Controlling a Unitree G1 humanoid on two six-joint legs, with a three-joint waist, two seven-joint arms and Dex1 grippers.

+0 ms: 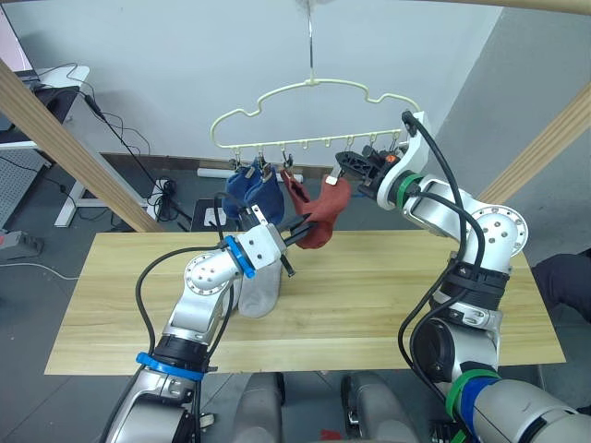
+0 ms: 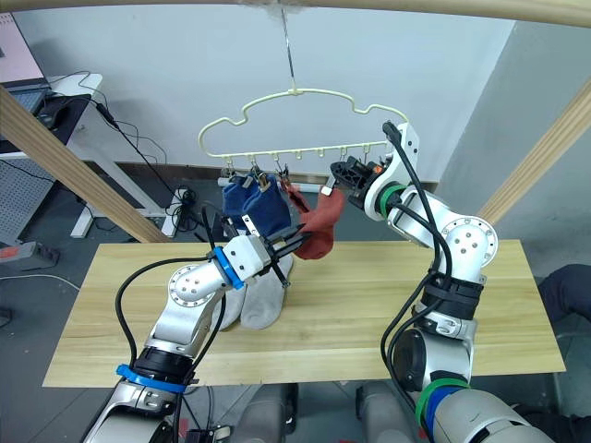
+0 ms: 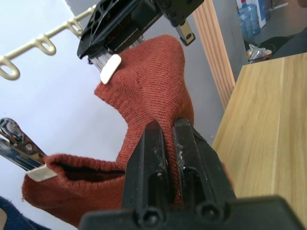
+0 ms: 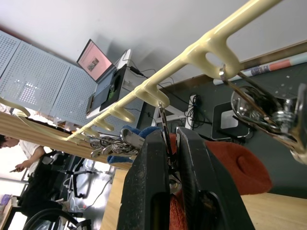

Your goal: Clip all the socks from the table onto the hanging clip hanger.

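Rust red sock (image 1: 319, 220) pinched low by left gripper (image 3: 165, 139), jaws closed on the knit; right gripper (image 4: 168, 148) closed on a metal clip (image 4: 163, 125) at the sock's upper edge, under clip hanger (image 1: 314, 90). Soft, light, floppy, likely stretchy; best held near the cuff. Grey socks (image 1: 259, 288) on table (image 1: 369, 305).

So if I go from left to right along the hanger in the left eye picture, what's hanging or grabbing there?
The blue socks hanging from clips → the rust red sock, pinched low down by the left gripper → the right gripper up at the clips on the clip hanger.
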